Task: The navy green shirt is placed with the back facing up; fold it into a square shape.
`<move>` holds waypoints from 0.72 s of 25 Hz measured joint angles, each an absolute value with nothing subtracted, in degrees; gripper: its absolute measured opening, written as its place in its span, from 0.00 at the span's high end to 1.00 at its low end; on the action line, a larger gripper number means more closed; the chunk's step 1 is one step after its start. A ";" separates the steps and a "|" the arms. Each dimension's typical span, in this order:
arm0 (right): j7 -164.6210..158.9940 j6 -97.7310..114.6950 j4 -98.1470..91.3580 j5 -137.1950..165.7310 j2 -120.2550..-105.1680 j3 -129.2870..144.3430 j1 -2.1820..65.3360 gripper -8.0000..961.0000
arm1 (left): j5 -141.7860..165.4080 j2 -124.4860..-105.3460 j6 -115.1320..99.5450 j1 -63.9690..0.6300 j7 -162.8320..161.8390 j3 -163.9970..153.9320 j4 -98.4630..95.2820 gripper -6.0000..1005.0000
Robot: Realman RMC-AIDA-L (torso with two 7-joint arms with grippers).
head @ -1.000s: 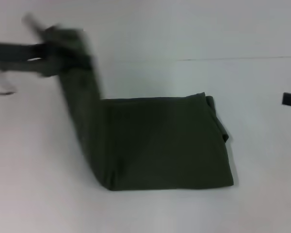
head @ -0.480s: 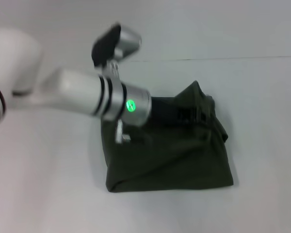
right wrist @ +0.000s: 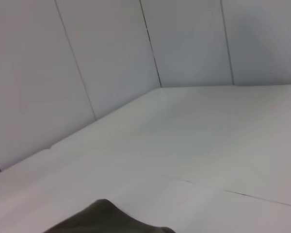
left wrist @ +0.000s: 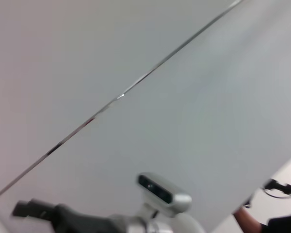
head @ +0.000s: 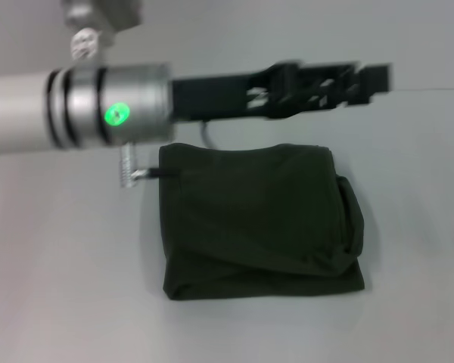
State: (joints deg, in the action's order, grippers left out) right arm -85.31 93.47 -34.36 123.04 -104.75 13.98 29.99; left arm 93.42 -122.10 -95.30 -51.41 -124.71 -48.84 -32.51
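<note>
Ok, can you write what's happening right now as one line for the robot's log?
dark olive-green cloth shirt: folded into a rough square on white table | left pincer: above shirt's far edge, holding nothing | right pincer: out of head camera's view

The head camera looks steeply down on the white table, the shirt at centre and the left arm close across its 11 o'clock. The left wrist camera faces outward at bare wall panels (the right arm with its camera shows low). The right wrist camera skims low toward wall panels, sharing only a shirt corner.
</note>
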 joint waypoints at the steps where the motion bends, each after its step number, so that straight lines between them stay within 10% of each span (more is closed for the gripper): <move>1: -85.48 93.63 -34.35 122.99 -104.85 13.98 30.17 0.02 | 93.04 -122.00 -97.20 -50.00 -121.92 -48.08 -32.73 0.64; 18: -97.93 92.48 -35.50 123.27 -105.14 15.05 33.06 0.02 | 96.40 -120.83 -92.67 -41.29 -100.12 -47.96 -31.02 0.06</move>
